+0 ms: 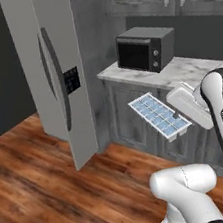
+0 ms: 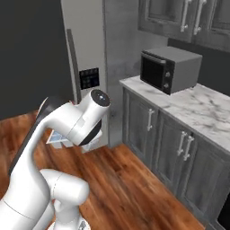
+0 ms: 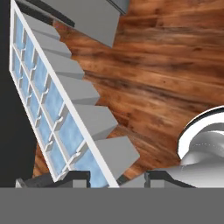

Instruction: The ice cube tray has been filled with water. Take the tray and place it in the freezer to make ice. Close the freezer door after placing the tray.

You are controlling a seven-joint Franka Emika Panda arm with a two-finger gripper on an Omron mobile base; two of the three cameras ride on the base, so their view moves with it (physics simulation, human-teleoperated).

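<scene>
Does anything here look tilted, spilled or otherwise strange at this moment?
No. The ice cube tray, held in the gripper above the wooden floor, is about level, and its cells hold water. No spill is visible.

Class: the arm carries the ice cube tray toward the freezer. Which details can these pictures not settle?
- Tool contact with ice cube tray: cut off at the hand view's bottom edge.
- Tray in right base view: mostly behind the arm.
- Freezer interior: hidden in both base views.
</scene>
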